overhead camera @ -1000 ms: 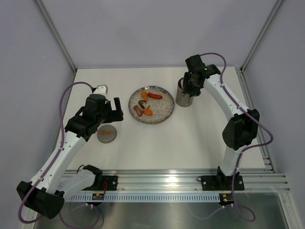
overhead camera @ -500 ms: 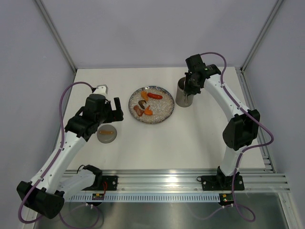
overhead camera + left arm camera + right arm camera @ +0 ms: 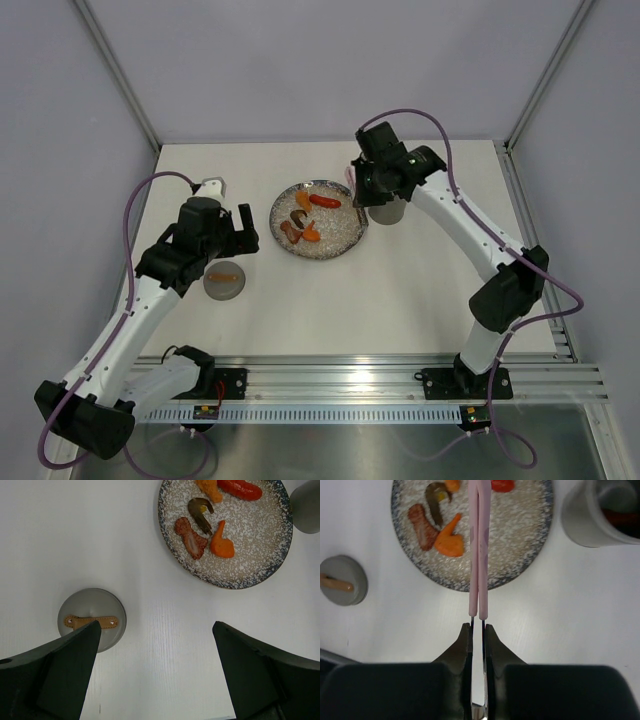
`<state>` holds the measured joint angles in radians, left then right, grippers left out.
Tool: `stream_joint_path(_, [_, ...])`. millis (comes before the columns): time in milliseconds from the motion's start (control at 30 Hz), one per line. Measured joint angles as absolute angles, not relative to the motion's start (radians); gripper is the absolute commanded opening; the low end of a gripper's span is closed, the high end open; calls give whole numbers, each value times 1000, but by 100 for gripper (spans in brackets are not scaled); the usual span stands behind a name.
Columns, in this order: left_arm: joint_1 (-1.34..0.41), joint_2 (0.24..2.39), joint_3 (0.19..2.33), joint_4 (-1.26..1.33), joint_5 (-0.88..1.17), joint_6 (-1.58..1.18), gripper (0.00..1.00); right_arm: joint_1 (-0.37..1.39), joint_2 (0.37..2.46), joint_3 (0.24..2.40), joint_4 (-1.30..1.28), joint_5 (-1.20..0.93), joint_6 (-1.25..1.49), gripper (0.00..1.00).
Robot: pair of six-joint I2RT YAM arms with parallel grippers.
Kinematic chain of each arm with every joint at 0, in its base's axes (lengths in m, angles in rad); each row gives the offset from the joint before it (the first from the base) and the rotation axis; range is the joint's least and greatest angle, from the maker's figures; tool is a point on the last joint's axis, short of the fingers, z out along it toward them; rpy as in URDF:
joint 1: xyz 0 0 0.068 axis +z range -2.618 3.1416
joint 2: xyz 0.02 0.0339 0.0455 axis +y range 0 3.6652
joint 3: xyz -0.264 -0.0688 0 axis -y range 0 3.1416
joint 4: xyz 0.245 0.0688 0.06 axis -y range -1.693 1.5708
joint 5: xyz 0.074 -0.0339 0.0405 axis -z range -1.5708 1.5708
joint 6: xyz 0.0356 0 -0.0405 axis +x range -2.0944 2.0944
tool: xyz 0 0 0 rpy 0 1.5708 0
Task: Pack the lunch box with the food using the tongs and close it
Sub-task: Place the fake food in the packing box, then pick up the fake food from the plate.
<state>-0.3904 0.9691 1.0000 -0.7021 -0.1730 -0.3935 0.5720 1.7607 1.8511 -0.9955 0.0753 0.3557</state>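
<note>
My right gripper (image 3: 478, 629) is shut on the pale pink tongs (image 3: 479, 545), whose two arms are pressed together and point out over the speckled plate (image 3: 520, 535). Nothing shows between the tong tips. On the plate lie the food pieces: two orange chunks (image 3: 449, 542), a brown sausage (image 3: 421, 527), a dark piece (image 3: 436, 507) and a red sausage (image 3: 324, 201). The grey lunch box (image 3: 580, 525) stands open right of the plate with a red-brown piece (image 3: 620, 520) inside. From above, the right gripper (image 3: 362, 190) hangs between the plate's right rim and the lunch box (image 3: 388, 212). My left gripper (image 3: 156, 626) is open over bare table.
A flat grey disc with an orange strap (image 3: 224, 280) lies left of the plate (image 3: 340, 240), just under the left gripper (image 3: 243, 230). Grey walls and metal posts close in the back and sides, and a rail runs along the near edge.
The right arm has swung left from over the lunch box to the plate's right rim, and its jaws have closed the tongs. The left arm has not moved.
</note>
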Motion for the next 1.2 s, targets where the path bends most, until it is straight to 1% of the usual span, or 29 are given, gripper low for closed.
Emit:
stream_joint_path(33, [-390,969,1000,-702,-173,-394,99,598,1761,1840,-981,62,354,12])
stream_joint_path(200, [-390,970,1000,-703,-173,-402,99,671,1784,1763,-952,-13,348,15])
stream_joint_path(467, [-390,970,1000,-706,-173,-414,99,676,1915,1776,-950,-64,345,20])
stream_joint_path(633, [-390,970,1000,-706,-172,-416,99,676,2016,1878,-974,-73,336,21])
stream_joint_path(800, [-390,969,1000,-709,-171,-416,99,676,2127,2041,-1011,-72,321,22])
stream_joint_path(933, [-390,968,1000,-710,-172,-416,99,676,2213,2170,-1037,-66,315,25])
stream_joint_path(1133, [-390,958,1000,-718,-172,-416,99,676,2317,2292,-1075,-43,315,27])
stream_joint_path(1200, [-390,955,1000,-718,-173,-416,99,676,2343,2323,-1088,-38,315,31])
